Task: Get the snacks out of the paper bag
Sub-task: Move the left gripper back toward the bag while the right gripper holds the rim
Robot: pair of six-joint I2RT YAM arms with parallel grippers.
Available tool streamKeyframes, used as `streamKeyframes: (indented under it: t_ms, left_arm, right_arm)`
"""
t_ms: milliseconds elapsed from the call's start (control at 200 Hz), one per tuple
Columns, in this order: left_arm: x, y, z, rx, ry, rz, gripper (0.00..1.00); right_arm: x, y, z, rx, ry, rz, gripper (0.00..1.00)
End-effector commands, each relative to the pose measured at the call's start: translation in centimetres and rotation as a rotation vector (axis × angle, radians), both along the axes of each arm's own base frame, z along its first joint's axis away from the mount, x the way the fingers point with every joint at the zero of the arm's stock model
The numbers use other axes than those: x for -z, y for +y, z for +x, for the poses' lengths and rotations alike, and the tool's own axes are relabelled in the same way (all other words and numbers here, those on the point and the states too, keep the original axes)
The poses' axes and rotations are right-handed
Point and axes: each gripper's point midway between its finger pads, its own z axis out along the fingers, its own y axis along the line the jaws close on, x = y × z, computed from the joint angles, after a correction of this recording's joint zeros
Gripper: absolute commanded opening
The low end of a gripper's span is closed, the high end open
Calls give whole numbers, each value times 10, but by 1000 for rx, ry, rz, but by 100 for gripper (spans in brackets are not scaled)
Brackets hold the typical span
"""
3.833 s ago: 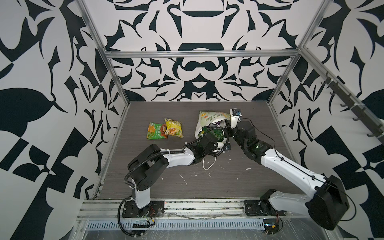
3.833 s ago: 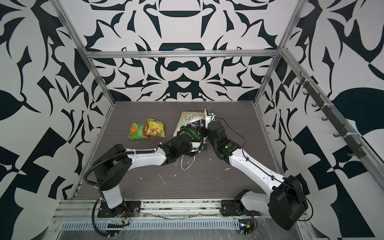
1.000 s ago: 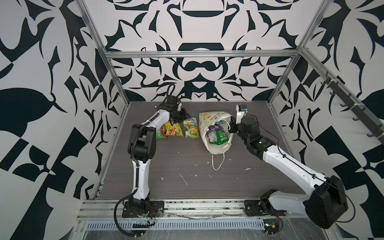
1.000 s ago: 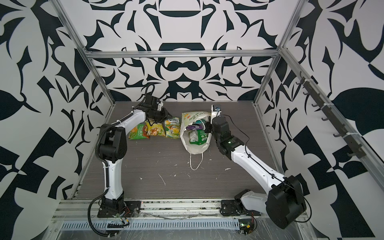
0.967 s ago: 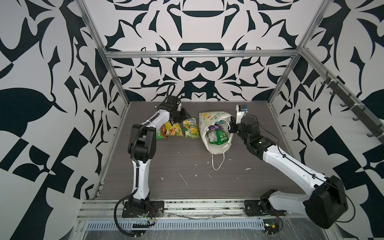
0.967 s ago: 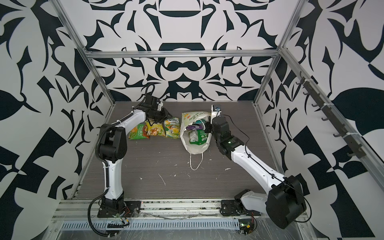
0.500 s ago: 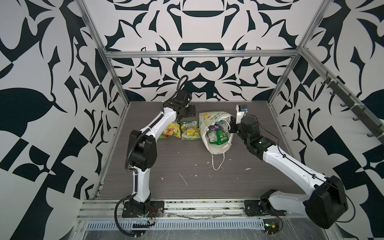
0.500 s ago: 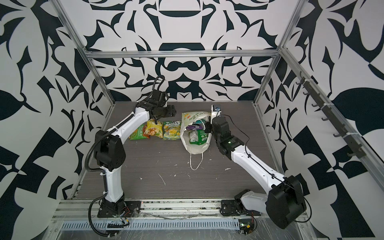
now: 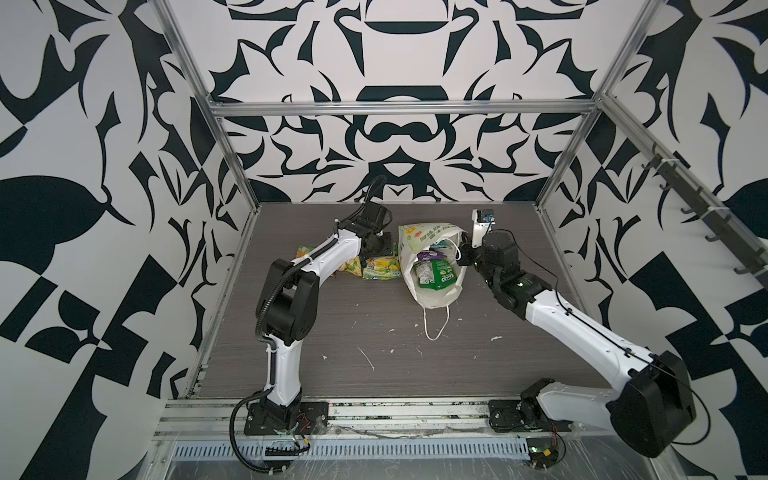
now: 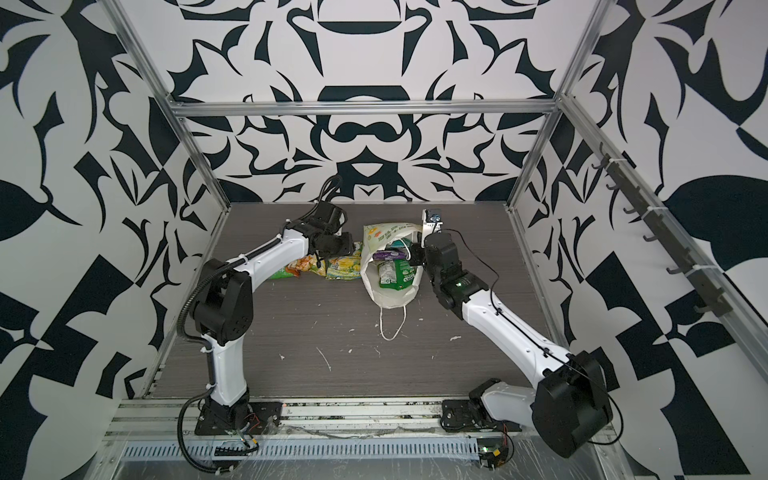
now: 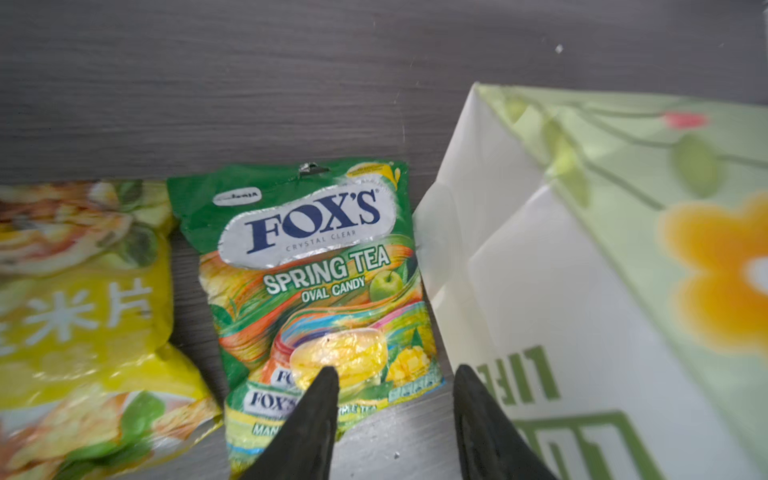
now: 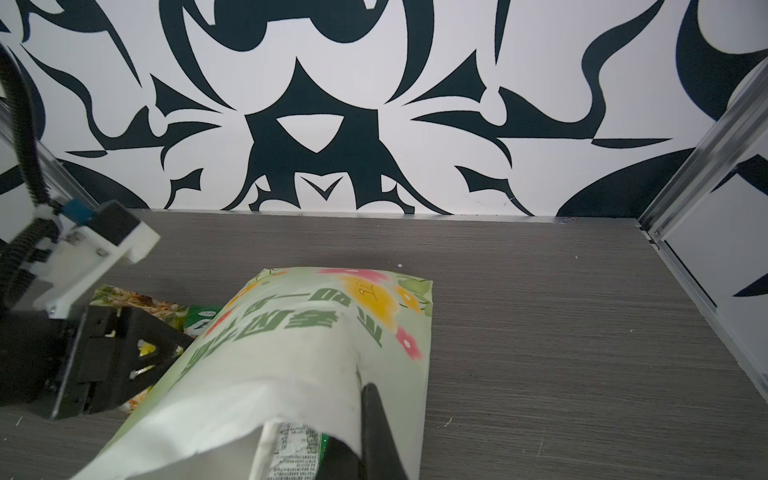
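1. Broadly, the dark wood-grain surface (image 9: pixel 374 332) fills the middle of both top views, with pale flecks across its lower half.
2. The left arm (image 9: pixel 286 299) rises from the lower left and the right arm (image 9: pixel 582 328) from the lower right. Both end in the upper middle.
3. The paper bag (image 9: pixel 420 235) lies on its side just right of centre in the upper middle, with its mouth open toward the lower edge of the frame.
4. Of the snacks, a green packet (image 9: pixel 434 276) and a purple packet (image 9: pixel 428 254) show inside the bag's mouth.
5. Left of the bag, a FOX'S packet (image 11: pixel 316 282) lies flat just beside the bag's narrow side, and a yellow packet (image 11: pixel 83 311) lies beside that. A further packet (image 9: pixel 305 251) is partly hidden behind the left arm.
6. The left tool (image 11: pixel 395 376) hovers over the gap between the FOX'S packet and the bag, its fingers spread with nothing between them.
7. The right tool (image 9: pixel 462 254) is clamped tight on the bag's right rim.
8. A white cord handle (image 9: pixel 436 324) trails from the mouth toward the lower frame.
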Motion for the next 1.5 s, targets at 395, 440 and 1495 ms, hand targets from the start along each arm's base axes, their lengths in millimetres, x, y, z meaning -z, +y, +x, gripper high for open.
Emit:
streamKeyframes:
  t_ms: [395, 440, 1495]
  left_arm:
    - [52, 11, -2, -35, 40, 80, 35]
    - [54, 16, -4, -40, 38, 103, 34]
    - [-90, 51, -15, -20, -381, 224, 33]
  right_arm:
    - [-43, -2, 6, 17, -90, 45, 0]
    - [-43, -1, 6, 16, -88, 43, 0]
    - [-43, 35, -8, -181, 51, 118, 0]
